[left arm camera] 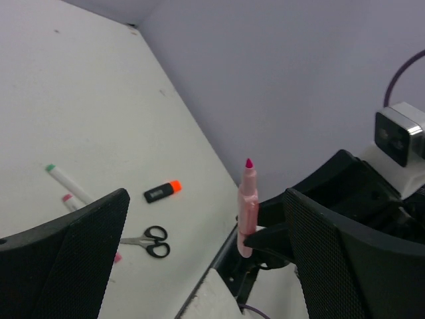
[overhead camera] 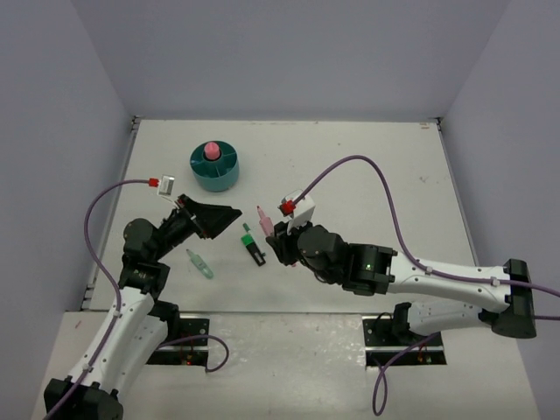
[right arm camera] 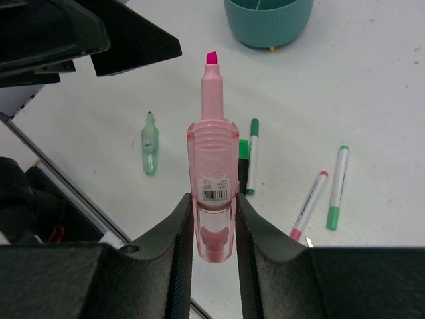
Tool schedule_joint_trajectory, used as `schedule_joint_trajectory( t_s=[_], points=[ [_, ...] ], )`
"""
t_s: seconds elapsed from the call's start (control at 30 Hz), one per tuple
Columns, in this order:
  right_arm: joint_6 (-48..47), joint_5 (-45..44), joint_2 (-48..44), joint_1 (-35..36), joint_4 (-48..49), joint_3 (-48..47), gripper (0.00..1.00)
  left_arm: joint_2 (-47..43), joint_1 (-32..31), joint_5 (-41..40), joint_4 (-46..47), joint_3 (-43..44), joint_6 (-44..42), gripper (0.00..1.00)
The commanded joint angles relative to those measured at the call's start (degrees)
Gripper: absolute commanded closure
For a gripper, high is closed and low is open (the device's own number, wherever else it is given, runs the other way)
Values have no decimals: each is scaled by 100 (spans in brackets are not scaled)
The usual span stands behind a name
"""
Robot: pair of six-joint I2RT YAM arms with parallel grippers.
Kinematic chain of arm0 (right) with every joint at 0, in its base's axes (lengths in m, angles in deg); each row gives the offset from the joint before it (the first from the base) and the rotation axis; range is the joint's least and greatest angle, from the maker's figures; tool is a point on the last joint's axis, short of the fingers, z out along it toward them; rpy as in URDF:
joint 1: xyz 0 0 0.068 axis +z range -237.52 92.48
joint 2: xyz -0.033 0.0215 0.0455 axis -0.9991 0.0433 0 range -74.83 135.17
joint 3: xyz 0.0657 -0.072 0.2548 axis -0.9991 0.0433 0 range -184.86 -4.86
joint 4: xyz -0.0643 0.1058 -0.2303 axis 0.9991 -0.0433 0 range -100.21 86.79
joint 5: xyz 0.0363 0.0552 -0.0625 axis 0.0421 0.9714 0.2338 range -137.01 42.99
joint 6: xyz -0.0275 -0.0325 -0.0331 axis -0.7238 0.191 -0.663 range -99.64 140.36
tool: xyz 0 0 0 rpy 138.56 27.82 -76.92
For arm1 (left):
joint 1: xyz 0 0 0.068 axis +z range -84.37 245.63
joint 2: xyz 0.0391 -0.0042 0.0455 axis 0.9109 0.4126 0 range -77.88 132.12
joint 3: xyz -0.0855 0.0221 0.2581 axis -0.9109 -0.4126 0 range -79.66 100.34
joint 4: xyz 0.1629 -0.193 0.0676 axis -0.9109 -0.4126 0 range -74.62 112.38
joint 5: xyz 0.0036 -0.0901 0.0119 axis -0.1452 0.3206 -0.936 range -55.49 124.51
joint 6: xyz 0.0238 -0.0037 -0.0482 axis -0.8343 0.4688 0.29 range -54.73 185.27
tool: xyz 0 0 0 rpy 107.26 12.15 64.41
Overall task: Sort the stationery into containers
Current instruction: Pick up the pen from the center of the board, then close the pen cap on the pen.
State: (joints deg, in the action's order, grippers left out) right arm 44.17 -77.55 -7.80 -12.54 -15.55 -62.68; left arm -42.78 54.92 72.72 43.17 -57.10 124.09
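Observation:
My right gripper (right arm camera: 213, 199) is shut on the rear end of a pink marker (right arm camera: 212, 166), held above the table with its bare magenta tip pointing away from me. From above, the pink marker (overhead camera: 262, 217) sticks out of my right gripper (overhead camera: 278, 236) toward the left gripper (overhead camera: 229, 220), which stands open and holds nothing. In the left wrist view the pink marker (left arm camera: 248, 206) shows ahead, between the wide fingers of my left gripper (left arm camera: 206, 199). The teal organizer (overhead camera: 214, 166) sits at the back left with a pink roll (overhead camera: 211, 150) in its central cup.
On the table lie a pale green marker (overhead camera: 200, 263), a black-and-green marker (overhead camera: 252, 243), a green-capped white pen (right arm camera: 253, 156), a pink-capped pen (right arm camera: 309, 205), another green-ended pen (right arm camera: 337, 186), black-handled scissors (left arm camera: 149, 240) and a black-and-orange marker (left arm camera: 163, 191).

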Motion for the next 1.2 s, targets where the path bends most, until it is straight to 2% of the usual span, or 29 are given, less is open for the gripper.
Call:
schedule_joint_trajectory(
  t_s=[0.0, 0.2, 0.33, 0.5, 0.67, 0.9, 0.93, 1.07, 1.17],
  points=[
    [-131, -452, -85, -1, -204, -218, 100, 145, -455, 333, 2124, 45, 696, 2],
    [-283, -320, 66, -1, -238, -393, 100, 757, -759, -178, 1443, 204, 216, 10],
    [-356, -242, 245, -1, -350, -618, 100, 1143, -943, -158, 1859, 196, 268, 18],
    [-473, -66, 325, -1, -278, -716, 100, 1344, -1243, -285, 1952, 340, 195, 27],
    [-498, -72, 480, -1, -354, -891, 100, 1458, -1485, -365, 2067, 460, 200, 58],
    [-526, -73, 671, -1, -558, -1072, 100, 1644, -1575, -565, 1848, 495, 217, 89],
    [-527, -54, 671, -1, -557, -1063, 100, 1678, -1575, -598, 1829, 496, 208, 100],
    [-588, 167, 546, -1, -405, -829, 100, 1688, -1569, -830, 1482, 643, -1, 100],
    [-592, 521, 369, -1, -160, -308, 100, 1488, -1562, -1296, 796, 863, -399, 100]
  ],
)
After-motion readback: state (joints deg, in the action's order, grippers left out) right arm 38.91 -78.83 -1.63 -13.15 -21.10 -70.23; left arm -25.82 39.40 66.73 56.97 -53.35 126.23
